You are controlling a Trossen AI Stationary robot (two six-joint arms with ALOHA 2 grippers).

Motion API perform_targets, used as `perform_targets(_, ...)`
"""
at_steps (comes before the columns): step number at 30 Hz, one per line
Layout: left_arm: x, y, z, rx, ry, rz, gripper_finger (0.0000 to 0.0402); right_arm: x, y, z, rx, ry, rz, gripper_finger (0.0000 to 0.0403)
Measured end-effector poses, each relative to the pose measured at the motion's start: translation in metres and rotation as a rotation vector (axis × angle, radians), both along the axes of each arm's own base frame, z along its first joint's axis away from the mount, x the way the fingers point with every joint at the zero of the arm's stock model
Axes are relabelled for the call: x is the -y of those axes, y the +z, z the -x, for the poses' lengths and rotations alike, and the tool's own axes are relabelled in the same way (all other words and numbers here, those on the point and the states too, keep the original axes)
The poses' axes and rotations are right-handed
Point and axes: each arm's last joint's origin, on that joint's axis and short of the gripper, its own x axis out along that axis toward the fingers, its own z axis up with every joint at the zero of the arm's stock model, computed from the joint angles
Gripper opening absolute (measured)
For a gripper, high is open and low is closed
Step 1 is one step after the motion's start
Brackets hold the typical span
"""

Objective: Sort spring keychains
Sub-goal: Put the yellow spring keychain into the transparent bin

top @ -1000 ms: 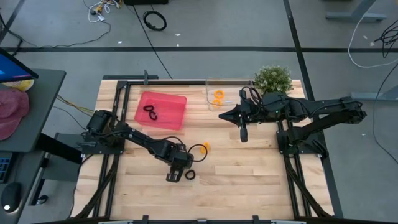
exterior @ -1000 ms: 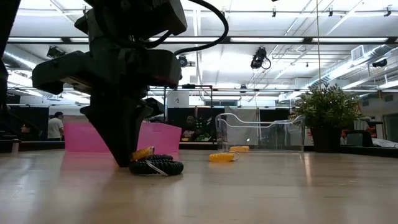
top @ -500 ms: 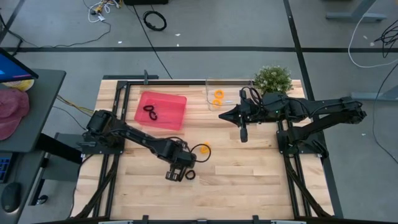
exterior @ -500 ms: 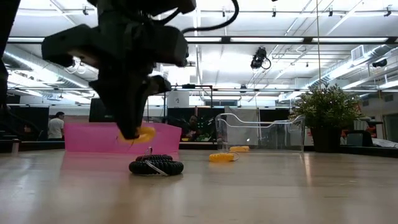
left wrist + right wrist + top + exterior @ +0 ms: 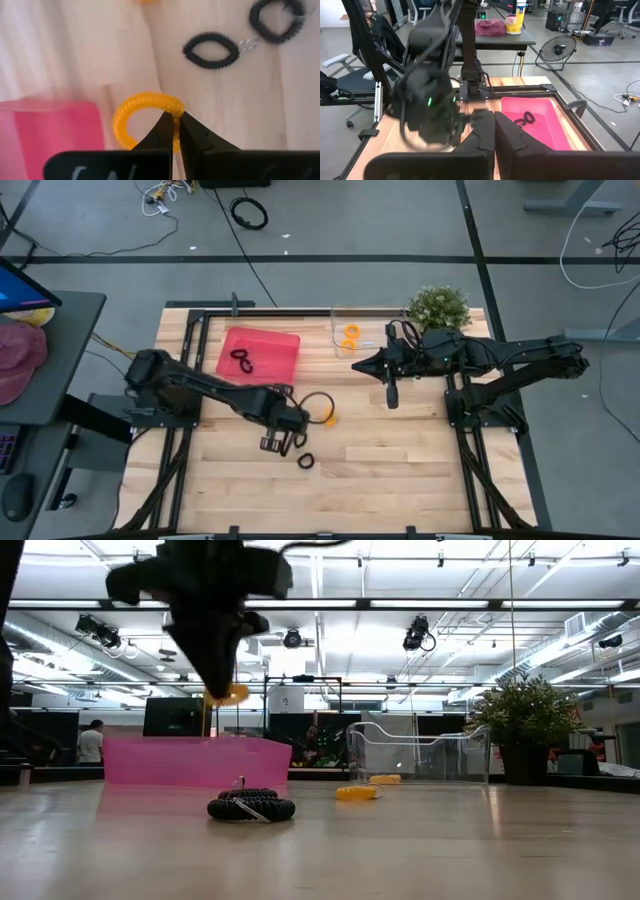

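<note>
My left gripper [image 5: 176, 116] hangs high over the table's middle, shut on an orange spring keychain [image 5: 147, 117], which also shows in the low view as an orange keychain [image 5: 230, 695]. Two black keychains [image 5: 211, 50] [image 5: 277, 20] lie flat on the wood below; the high view shows both black keychains [image 5: 306, 461]. Another orange keychain [image 5: 330, 418] lies on the table nearby. A pink tray [image 5: 262, 375] holds two black keychains [image 5: 242, 360]. A clear container [image 5: 368, 320] holds two orange keychains [image 5: 350, 338]. My right gripper [image 5: 392, 398] waits shut above the table's right middle. My left gripper pinches one side of the orange loop's coil [image 5: 176, 107] between its two fingertips. The fingers come from above, pointing steeply down. The loop is lifted well clear of the table and sticks out sideways from the fingertips [image 5: 222, 688].
A potted plant [image 5: 440, 307] stands at the far right to the right of the clear container. A thin black cable [image 5: 318, 402] loops off my left arm. Bare wood lies along the table's near edge.
My left gripper has risen from the table surface, moved a little toward the far edge and tipped, staying shut. The orange keychain has gone up with it, lifted clear. The black keychain beside it has stayed on the wood.
</note>
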Motion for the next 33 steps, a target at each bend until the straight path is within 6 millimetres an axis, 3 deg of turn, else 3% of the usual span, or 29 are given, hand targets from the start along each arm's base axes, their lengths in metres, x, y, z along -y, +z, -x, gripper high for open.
perform_targets(5,-0.014,0.044,0.018,0.161,0.062,0.048,0.0010,0.000,0.000,0.000,0.001,0.001,0.004,0.0004)
perform_targets(11,-0.027,0.101,0.055,0.427,0.127,0.070,0.0010,0.000,0.001,0.000,0.008,0.003,0.010,0.0004)
perform_targets(17,-0.034,0.157,0.084,0.809,0.123,0.153,0.0010,0.000,0.002,0.000,0.020,0.002,0.009,0.0004)
perform_targets(23,-0.035,0.209,0.099,1.223,-0.013,0.219,0.0010,0.000,0.004,-0.001,0.046,0.002,0.007,0.0004)
perform_targets(27,-0.035,0.224,0.105,1.352,-0.111,0.204,0.0011,0.001,0.005,-0.001,0.050,-0.004,0.007,0.0004)
perform_targets(33,-0.039,0.224,0.101,1.356,-0.125,0.204,0.0011,0.002,0.008,-0.002,0.084,-0.011,-0.025,0.0009)
